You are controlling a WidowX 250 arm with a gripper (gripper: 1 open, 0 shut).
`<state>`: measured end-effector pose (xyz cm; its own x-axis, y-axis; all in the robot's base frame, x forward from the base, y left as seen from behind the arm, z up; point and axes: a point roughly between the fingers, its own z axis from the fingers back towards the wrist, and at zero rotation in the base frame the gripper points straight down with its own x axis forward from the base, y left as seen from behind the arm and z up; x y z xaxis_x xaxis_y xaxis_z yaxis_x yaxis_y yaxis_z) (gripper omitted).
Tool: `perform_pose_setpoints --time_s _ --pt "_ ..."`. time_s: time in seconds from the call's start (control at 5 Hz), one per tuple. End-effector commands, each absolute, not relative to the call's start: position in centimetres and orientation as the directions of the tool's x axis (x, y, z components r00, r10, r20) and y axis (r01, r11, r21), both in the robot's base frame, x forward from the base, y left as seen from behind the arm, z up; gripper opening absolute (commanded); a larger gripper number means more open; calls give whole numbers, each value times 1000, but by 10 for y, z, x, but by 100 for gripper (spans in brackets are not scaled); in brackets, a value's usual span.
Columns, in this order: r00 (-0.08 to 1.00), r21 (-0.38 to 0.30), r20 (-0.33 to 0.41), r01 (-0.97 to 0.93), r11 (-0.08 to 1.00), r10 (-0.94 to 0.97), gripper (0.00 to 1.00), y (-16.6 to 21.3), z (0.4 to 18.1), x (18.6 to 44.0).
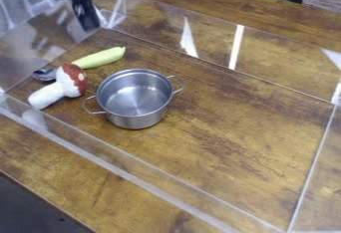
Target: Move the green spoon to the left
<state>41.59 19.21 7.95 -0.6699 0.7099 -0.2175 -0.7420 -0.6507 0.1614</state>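
Observation:
The green spoon (99,57) lies flat on the wooden table, its yellow-green handle pointing up and right and its small silver bowl (47,73) at the lower left, beside the mushroom toy. My gripper (86,20) hangs above and behind the spoon at the top left, blurred by motion. It is clear of the spoon and holds nothing, and its fingers look closed together.
A red-capped white mushroom toy (59,87) lies just below and left of the spoon. A round steel pot (134,98) stands to the right of it. Clear plastic walls (186,38) ring the wooden table (226,127).

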Motion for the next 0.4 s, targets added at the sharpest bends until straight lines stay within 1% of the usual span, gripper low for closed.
perform_pose_setpoints --time_s 0.0,0.2 --pt "-632 117 -232 -773 -624 739 0 185 102 423" --pt "-622 121 -228 -782 -612 749 100 185 97 425"
